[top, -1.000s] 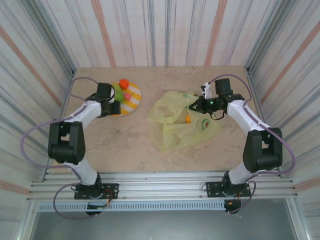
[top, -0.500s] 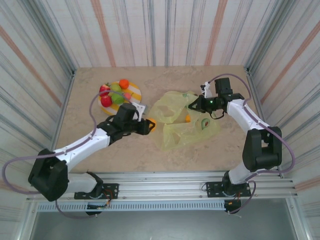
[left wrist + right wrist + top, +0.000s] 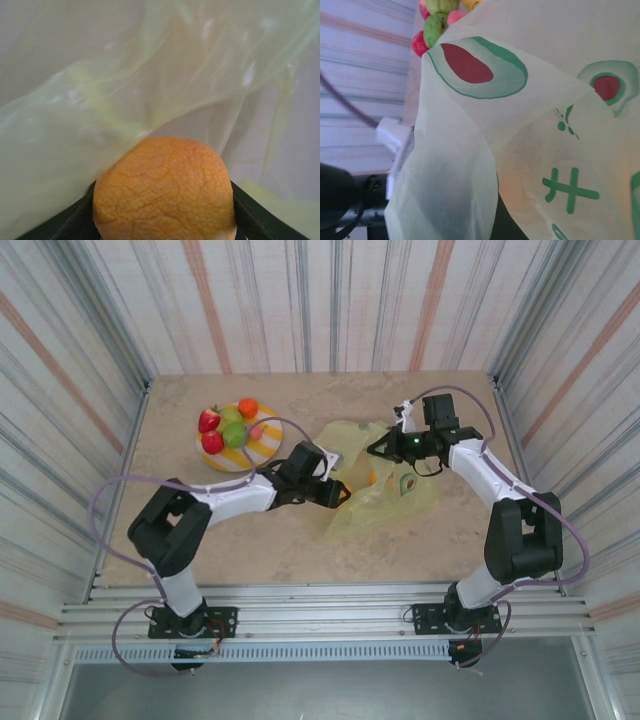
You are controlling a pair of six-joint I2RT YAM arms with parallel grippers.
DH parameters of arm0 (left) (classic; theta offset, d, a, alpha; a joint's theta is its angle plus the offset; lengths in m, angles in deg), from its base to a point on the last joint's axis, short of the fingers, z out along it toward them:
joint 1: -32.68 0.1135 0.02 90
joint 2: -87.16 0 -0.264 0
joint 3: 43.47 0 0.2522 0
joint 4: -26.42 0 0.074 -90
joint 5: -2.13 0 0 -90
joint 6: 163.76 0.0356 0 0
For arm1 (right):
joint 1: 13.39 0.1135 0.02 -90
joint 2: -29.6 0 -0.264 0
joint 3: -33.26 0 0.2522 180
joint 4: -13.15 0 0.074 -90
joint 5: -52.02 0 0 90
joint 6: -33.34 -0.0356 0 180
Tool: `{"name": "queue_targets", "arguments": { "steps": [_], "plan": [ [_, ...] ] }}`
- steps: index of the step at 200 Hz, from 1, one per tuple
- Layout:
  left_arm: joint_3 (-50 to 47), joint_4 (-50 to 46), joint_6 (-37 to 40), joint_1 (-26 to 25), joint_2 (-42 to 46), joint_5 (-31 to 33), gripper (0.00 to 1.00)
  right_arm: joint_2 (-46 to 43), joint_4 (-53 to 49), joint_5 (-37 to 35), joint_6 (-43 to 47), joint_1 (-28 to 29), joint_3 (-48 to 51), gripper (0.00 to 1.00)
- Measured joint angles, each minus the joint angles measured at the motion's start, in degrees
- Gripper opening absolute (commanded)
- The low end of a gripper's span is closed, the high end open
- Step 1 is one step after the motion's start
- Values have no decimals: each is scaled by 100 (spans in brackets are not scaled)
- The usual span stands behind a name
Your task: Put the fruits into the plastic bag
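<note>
Over on the left, toward the back of the table (image 3: 250, 540), the striped plate (image 3: 268, 445) carries two red fruits (image 3: 209, 420), a couple of green pieces (image 3: 233, 435), a small orange one (image 3: 248, 407) and a little pink one (image 3: 256, 432), all bunched close together. From there the left arm stretches across the middle, and the left gripper (image 3: 338, 492) sits right at the near edge of the plastic bag (image 3: 385, 502). Its jaws are partway apart and clamped on a round orange fruit (image 3: 164, 187), whose dimpled skin bulges up between the dark fingers (image 3: 255, 217), with pale yellow-green film draped just beyond it. The bag lies crumpled right of centre, avocado prints showing on its folds. Near the middle of its back side the right gripper (image 3: 384, 448) is closed tight, pinching the bag's upper edge and holding that flap lifted off the table.
</note>
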Motion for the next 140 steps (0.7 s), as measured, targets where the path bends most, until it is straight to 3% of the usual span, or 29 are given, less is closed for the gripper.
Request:
{"name": "queue_targets", "arguments": {
  "steps": [53, 140],
  "plan": [
    [629, 531, -160, -26, -662, -24, 57, 20, 186, 116, -151, 94, 2, 0],
    [990, 1388, -704, -39, -1054, 835, 59, 232, -103, 367, 52, 98, 0, 0]
  ]
}}
